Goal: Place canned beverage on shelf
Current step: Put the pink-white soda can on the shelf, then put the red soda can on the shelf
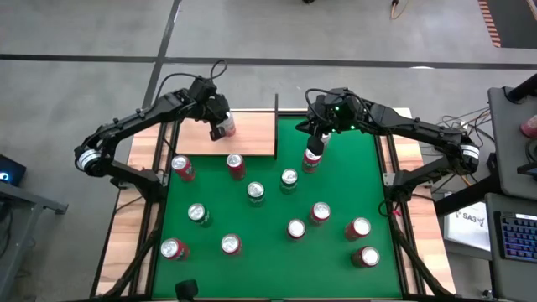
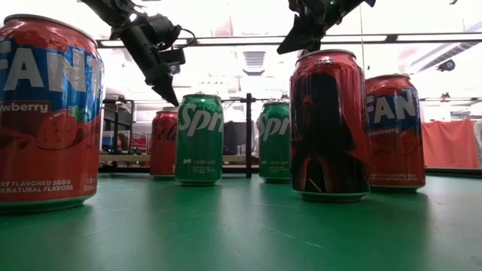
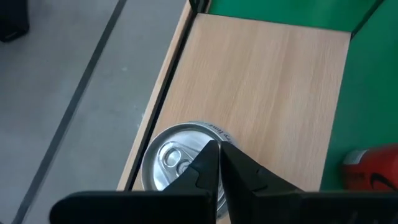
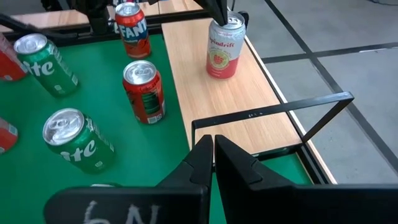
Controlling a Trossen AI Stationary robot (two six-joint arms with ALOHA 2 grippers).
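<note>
A white-and-pink can stands upright on its base near the far left edge of the shelf, a pale wood panel at the table's far left. My left gripper is shut, its tips slanting down over the can's silver top. My right gripper is shut and holds nothing. It hangs above the green felt beside the shelf's right edge, over a dark red can. In the low view the right gripper stays clear of that can. My left gripper slants down from the table's left, and its shut fingertips stand at the rim of the can's top. I cannot tell whether they touch it. The can stays upright on the shelf.
Several red and green cans stand scattered over the green felt. A thin black rod frame rises at the shelf's edge close to my right gripper. Most of the shelf's wood is bare.
</note>
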